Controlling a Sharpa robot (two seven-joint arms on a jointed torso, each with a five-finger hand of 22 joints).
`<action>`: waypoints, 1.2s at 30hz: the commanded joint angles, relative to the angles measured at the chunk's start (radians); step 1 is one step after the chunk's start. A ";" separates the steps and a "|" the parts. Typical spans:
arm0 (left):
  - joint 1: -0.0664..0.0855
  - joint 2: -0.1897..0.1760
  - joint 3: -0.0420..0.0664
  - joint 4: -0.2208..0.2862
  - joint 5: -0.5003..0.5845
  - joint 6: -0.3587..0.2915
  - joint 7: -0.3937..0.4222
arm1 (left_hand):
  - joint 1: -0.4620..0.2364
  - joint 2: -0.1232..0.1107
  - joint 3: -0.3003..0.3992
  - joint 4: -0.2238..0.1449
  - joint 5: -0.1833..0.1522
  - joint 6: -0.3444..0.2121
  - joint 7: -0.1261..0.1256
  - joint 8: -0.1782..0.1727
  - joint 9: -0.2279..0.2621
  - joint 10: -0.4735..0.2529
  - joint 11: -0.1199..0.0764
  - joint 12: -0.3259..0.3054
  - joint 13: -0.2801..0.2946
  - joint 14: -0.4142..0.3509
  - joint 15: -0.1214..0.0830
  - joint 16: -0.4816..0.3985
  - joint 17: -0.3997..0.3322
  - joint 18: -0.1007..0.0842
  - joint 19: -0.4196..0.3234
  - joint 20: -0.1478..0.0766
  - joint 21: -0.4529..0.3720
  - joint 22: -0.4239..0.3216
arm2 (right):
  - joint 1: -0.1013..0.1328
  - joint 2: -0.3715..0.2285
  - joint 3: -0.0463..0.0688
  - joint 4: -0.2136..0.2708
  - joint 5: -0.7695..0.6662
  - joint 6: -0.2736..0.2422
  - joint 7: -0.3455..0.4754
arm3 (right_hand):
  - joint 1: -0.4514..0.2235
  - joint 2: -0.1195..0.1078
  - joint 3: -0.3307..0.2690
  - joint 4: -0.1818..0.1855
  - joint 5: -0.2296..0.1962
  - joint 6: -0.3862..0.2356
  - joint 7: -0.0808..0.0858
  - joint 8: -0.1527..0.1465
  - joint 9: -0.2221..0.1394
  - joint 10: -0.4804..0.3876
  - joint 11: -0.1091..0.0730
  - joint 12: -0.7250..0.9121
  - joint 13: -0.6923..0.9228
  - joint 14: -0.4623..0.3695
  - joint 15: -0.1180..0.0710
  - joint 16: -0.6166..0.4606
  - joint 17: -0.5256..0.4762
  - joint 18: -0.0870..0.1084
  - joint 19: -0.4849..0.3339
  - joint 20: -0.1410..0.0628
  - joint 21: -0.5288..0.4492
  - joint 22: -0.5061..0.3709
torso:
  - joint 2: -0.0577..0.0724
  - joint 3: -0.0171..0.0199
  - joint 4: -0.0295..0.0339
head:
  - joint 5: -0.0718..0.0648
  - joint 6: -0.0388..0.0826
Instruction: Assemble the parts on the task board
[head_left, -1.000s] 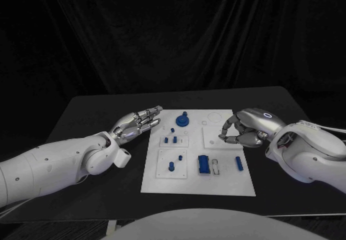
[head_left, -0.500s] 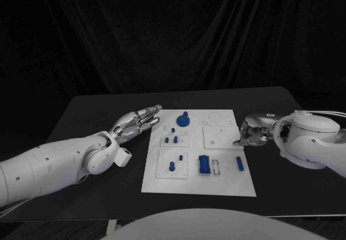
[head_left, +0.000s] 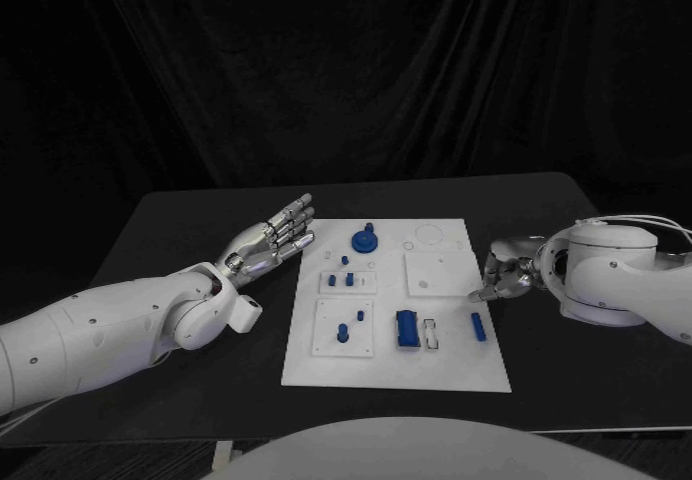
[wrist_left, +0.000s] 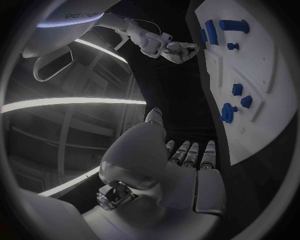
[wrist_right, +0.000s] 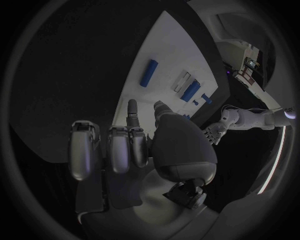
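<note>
The white task board (head_left: 433, 365) lies mid-table. On it are a round blue part (head_left: 365, 240), small blue parts (head_left: 342, 280), a blue peg (head_left: 343, 330), a blue block (head_left: 408, 328) and a blue bar (head_left: 477, 326). My left hand (head_left: 274, 240) hovers just left of the board's far corner, fingers straight and spread, holding nothing. My right hand (head_left: 505, 275) is off the board's right edge, one finger reaching toward it, nothing in it. The right wrist view shows its fingers (wrist_right: 119, 150) mostly curled near the blue bar (wrist_right: 149, 72) and block (wrist_right: 190, 90). The left wrist view shows the board (wrist_left: 262, 75).
The black table (head_left: 188, 220) surrounds the board, with bare surface on both sides. A raised white square plate (head_left: 440, 272) sits on the board near my right hand. A dark curtain closes off the back.
My right hand has drawn back from over the board's square plate to beyond its right edge. My left hand's fingers have straightened a little.
</note>
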 joint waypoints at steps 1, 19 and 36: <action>-0.002 0.003 0.001 0.000 -0.015 -0.023 0.126 | -0.004 0.009 -0.006 0.000 0.007 -0.002 -0.010 -0.004 -0.001 -0.002 -0.010 -0.007 -0.001 0.000 -0.006 -0.004 -0.001 0.016 -0.003 -0.003 -0.003 -0.001 | -0.001 0.004 0.000 -0.004 0.023 0.032 -0.033 | -0.007 0.007 0.003 -0.002 0.008 0.008 0.002 -0.007 -0.005 0.104 0.008 0.005 0.263 0.088 0.009 -0.004 0.182 -0.005 0.058 0.004 -0.002 0.227 | 0.000 0.0002 0.0000 | -0.003 0.000; -0.008 -0.001 0.001 0.000 -0.016 0.006 0.106 | 0.053 0.009 0.010 -0.003 0.077 0.031 0.038 0.003 0.006 0.000 0.013 -0.005 0.000 0.000 -0.001 -0.004 -0.001 0.017 -0.003 0.003 -0.003 -0.001 | -0.053 0.036 0.000 -0.030 0.008 -0.008 -0.041 | 0.037 0.001 0.020 -0.060 0.058 0.090 -0.024 0.019 0.023 0.104 -0.014 0.005 0.263 0.078 -0.009 -0.025 0.132 -0.004 0.058 -0.011 -0.005 0.227 | 0.000 0.0000 -0.0003 | 0.000 0.000; -0.010 0.000 0.001 0.000 -0.016 0.019 0.098 | 0.070 0.007 0.017 -0.006 0.096 0.047 0.064 0.005 0.008 0.003 0.042 0.000 0.001 0.000 0.018 -0.004 -0.001 0.017 -0.003 0.013 -0.003 -0.001 | -0.100 0.056 0.000 -0.044 -0.012 -0.040 -0.043 | 0.051 0.004 0.028 -0.082 0.058 0.095 -0.032 0.023 0.043 0.104 -0.023 0.005 0.263 0.070 -0.020 -0.045 0.089 -0.002 0.056 -0.023 -0.014 0.224 | 0.000 -0.0001 -0.0006 | 0.000 0.000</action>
